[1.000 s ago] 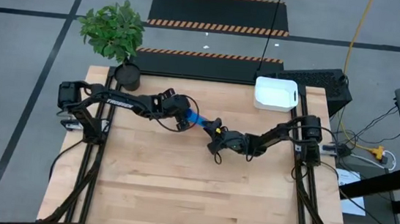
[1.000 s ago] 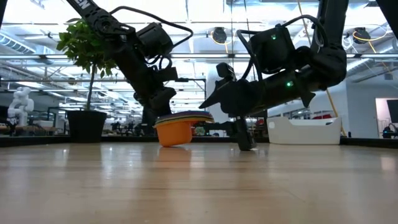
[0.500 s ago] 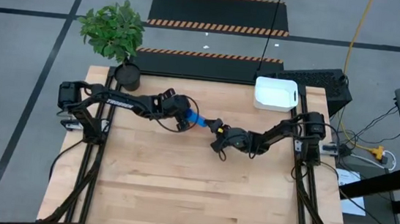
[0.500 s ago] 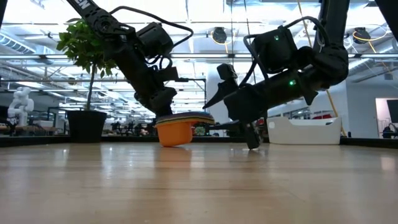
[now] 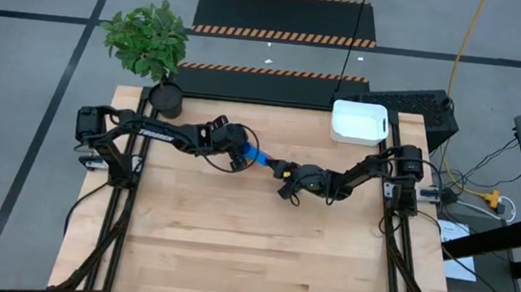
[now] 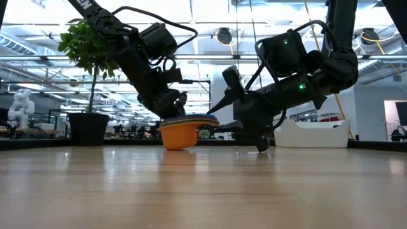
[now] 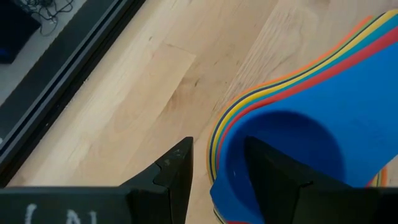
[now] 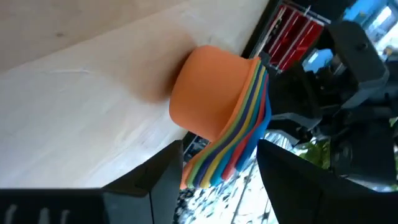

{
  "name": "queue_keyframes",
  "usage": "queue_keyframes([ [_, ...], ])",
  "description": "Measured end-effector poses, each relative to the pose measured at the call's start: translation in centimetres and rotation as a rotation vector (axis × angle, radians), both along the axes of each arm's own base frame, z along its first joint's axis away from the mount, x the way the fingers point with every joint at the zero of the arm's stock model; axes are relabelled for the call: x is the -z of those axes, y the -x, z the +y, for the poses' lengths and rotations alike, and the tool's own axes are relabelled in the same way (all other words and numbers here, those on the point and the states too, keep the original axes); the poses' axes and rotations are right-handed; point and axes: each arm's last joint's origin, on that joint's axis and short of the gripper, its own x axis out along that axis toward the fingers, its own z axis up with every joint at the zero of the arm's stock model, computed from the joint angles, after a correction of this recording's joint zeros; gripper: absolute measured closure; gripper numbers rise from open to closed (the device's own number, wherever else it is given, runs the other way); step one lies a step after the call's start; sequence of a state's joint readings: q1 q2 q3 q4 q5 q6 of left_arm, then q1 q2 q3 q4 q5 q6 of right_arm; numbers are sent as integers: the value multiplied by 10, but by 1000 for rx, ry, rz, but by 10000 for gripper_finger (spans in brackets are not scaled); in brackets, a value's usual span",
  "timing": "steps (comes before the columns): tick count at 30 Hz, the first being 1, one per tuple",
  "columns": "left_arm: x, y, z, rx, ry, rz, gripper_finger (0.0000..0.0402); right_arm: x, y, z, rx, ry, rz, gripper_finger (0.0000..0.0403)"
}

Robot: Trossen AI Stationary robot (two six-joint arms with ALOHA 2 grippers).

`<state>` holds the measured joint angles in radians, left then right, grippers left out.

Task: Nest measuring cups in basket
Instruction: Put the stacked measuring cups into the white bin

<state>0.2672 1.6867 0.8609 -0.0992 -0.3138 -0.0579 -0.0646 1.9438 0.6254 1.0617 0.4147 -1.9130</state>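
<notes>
The measuring cups (image 6: 178, 136) sit nested in one stack at the table's middle, orange outermost (image 8: 208, 93) and blue innermost (image 7: 298, 137). Whether the orange bottom rests on the wood or hangs just above it, I cannot tell. My left gripper (image 7: 214, 177) comes from the table's left and is shut on the stack's rim. My right gripper (image 8: 221, 155) comes from the right, lying nearly level and rolled on its side. It is open, with a finger on either side of the stacked handles (image 8: 214, 163); I see no touch. The white basket (image 5: 359, 123) stands at the far right. My left gripper has the layered rim of the nested cups (image 7: 217, 152) between its fingers, on the side away from the handles. One finger (image 7: 273, 177) is inside the blue cup and the other (image 7: 177, 177) is outside the stack. The fingers slant down from the table's left. The stack stays level, mouth up.
A potted plant (image 5: 155, 50) in a dark round pot (image 5: 164, 99) stands at the far left corner. Bare wood (image 5: 250, 251) fills the near half of the table. In the low view the basket (image 6: 311, 134) shows behind my right arm.
My right gripper has rolled about its own long axis and drifted slightly toward the table's right edge, staying by the handles. The stack and my left gripper have kept still.
</notes>
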Motion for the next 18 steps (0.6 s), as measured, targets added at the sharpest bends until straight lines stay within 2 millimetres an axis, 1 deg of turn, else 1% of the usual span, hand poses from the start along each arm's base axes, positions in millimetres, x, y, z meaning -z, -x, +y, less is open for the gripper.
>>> queue_keyframes([
  [8, 0, 0, 0, 27, 2, 3, 250, -1, -1, 0, -68, 106, 40, 206],
  [12, 0, -1, 0, 36, 5, 4, 250, -3, -1, -1, -104, 99, 15, 206],
  [18, 0, 0, 0, 54, -6, 15, 250, -5, -2, -1, -107, 101, -8, 207],
])
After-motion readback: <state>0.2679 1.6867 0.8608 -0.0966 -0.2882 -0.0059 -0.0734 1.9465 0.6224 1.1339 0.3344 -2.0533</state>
